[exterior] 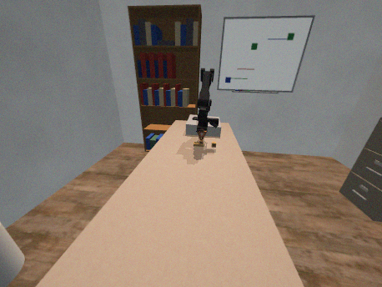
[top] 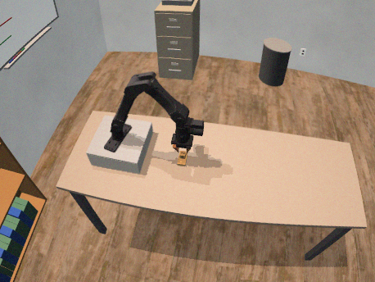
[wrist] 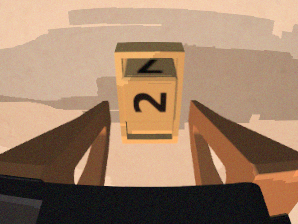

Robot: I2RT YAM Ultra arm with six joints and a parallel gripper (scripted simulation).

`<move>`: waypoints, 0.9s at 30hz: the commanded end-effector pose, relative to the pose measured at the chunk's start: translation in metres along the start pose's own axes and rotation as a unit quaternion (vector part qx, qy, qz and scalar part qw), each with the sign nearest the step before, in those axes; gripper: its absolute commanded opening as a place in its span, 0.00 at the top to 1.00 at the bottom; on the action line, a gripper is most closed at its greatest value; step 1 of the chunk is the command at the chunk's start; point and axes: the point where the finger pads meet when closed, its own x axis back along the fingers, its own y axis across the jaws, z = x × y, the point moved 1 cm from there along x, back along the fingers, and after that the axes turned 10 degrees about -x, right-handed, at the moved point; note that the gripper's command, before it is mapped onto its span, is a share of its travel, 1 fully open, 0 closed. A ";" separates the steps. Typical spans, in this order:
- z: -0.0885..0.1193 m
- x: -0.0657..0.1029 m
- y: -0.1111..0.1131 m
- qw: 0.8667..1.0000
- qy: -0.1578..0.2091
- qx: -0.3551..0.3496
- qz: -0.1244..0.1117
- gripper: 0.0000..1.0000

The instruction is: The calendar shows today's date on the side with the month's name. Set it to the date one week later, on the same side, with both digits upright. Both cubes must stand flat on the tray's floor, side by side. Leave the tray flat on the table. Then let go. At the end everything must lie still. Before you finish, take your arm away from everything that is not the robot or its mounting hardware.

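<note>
The tan calendar tray (top: 181,160) (exterior: 198,143) stands on the table just in front of the arm's base block. In the wrist view a cube (wrist: 150,104) sits in it, with a 2 on its top face and another digit on a shaded side face. My gripper (top: 180,150) (exterior: 200,137) (wrist: 149,110) hangs close over the tray. Its fingers stand on either side of the cube with a gap on each side, so it is open and holds nothing. A second small dark cube (exterior: 213,144) lies loose on the table to the right of the tray. I cannot make it out in the top view.
The arm stands on a grey base block (top: 98,153) (exterior: 189,129) at one end of the long table (top: 278,184) (exterior: 188,217). A bookcase, a whiteboard, a filing cabinet and a bin stand well away from the table.
</note>
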 end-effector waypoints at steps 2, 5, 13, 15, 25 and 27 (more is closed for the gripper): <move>-0.002 0.003 -0.002 1.000 -0.004 0.000 0.005 0.55; -0.002 0.003 -0.002 1.000 -0.004 0.000 0.005 0.55; -0.002 0.002 -0.002 1.000 -0.004 0.000 0.005 0.55; -0.002 0.001 -0.002 1.000 -0.004 0.000 0.005 0.55; -0.002 -0.013 -0.002 1.000 -0.004 0.000 0.005 0.55; -0.002 -0.015 -0.002 1.000 -0.004 0.000 0.005 0.55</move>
